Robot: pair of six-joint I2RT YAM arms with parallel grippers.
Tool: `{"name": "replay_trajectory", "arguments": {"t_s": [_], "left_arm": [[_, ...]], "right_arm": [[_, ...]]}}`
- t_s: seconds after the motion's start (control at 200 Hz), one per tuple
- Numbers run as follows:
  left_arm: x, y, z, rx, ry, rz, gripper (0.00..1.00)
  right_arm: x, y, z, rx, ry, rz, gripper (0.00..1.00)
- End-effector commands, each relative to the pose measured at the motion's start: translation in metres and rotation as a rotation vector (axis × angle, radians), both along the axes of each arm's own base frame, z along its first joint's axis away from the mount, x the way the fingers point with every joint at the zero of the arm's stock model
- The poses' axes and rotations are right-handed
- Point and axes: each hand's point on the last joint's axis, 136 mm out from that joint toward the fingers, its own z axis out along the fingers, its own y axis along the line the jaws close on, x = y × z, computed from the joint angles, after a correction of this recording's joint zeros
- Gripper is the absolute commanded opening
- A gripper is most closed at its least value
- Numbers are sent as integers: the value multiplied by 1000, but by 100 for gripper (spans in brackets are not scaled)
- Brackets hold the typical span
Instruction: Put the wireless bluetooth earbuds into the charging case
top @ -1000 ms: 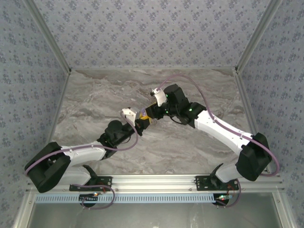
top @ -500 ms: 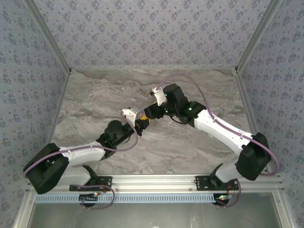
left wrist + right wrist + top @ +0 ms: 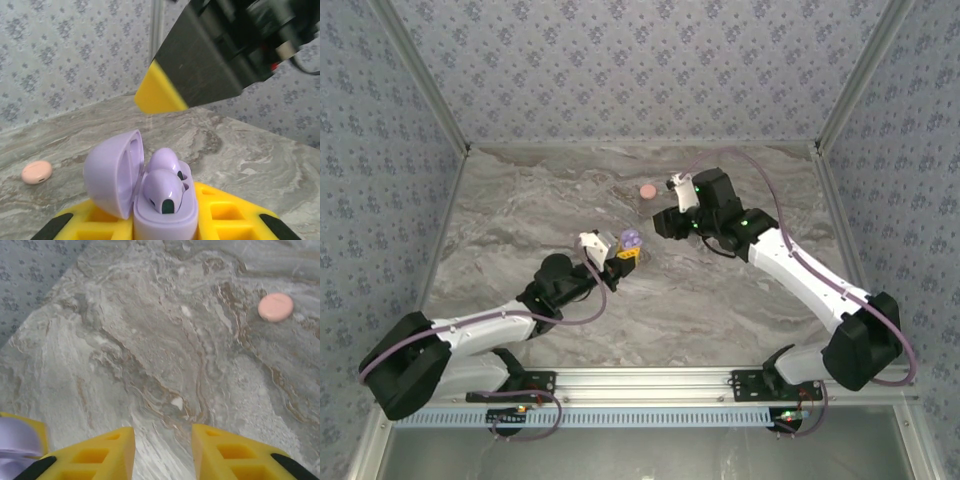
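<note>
Overhead, a grey marbled table (image 3: 520,210) sits between floral-papered walls (image 3: 620,70).

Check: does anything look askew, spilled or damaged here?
Nothing stands out. The lavender case sits open in the left gripper with earbuds nested inside; the pink disc lies on the table; the right gripper hangs open.

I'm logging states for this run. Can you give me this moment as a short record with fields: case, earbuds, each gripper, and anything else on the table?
case: lavender charging case, lid open
earbuds: lavender earbuds seated in the case
left gripper: shut on the case
right gripper: open, empty, over bare table
other: pink round disc lying on the table, apart from both grippers
</note>
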Motion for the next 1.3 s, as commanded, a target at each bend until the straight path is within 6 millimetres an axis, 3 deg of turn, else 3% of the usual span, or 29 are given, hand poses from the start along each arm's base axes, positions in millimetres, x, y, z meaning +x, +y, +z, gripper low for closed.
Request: {"name": "replay_trajectory", "arguments": {"t_s": [0.0, 0.205, 0.405, 0.71, 0.974, 1.134, 1.294], "left_arm": [[-15, -9, 24, -26, -71, -100, 24], [-29, -16, 33, -64, -89, -198, 23], [-33, -23, 34, -71, -77, -249, 23], [-28, -28, 29, -68, -49, -249, 23], [-12, -25, 19, -73, 29, -194, 24], [-8, -24, 15, -74, 50, -179, 24], [4, -20, 9, -60, 101, -115, 24]], "right_arm": [[-17, -3, -14, 33, 88, 83, 30], [-29, 10, -12, 130, 108, 212, 21], [-35, 23, -10, 190, 139, 290, 18], [-55, 34, 4, 255, 141, 407, 18], [-69, 33, 21, 299, 92, 465, 18], [-68, 28, 23, 292, 58, 442, 19], [-48, 14, 6, 189, 58, 298, 22]]}}
